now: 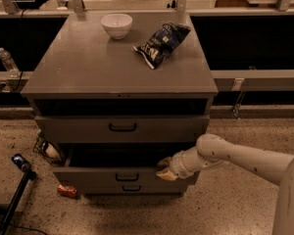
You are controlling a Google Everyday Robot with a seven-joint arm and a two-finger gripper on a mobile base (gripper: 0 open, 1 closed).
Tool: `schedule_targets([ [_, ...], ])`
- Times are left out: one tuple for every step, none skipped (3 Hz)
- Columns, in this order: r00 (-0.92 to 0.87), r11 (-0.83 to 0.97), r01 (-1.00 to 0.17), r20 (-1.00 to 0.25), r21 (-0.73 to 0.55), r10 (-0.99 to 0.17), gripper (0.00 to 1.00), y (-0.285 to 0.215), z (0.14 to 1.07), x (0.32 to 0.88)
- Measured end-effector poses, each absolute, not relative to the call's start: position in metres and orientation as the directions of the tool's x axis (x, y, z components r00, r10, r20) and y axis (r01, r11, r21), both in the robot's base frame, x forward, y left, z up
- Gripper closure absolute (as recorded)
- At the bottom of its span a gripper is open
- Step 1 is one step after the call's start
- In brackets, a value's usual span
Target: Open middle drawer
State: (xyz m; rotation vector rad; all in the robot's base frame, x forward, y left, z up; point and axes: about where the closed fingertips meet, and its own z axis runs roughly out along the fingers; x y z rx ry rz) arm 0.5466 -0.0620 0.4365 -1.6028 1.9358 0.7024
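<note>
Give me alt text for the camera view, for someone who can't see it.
A robot arm's end effector rests at the top edge of a grey cabinet's middle drawer, right of its pull, with the drawer partly pulled out. A white bowl and a dark snack bag sit on the cabinet top.

Looks like matt, smooth grey metal on the cabinet top and on the flat front of the middle drawer, with a dull black pull at its centre. Reads as glossy white ceramic for the bowl at the far left on top, and as crinkled, shiny dark foil for the chip bag to its right. Shows smooth, satin off-white plastic on the arm shell and on the gripper at the right end of the middle drawer's top edge, above a rough, speckled, stone-like floor.
</note>
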Motion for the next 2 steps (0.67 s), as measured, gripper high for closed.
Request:
schedule_targets([
  [-0.221, 0.148, -0.974, -0.611, 0.169, -0.760, 0.14, -0.067, 0.440, 0.505],
  [-0.268, 0.164, -0.960, -0.564, 0.229, -0.781, 0.00, -0.070, 0.445, 0.476],
])
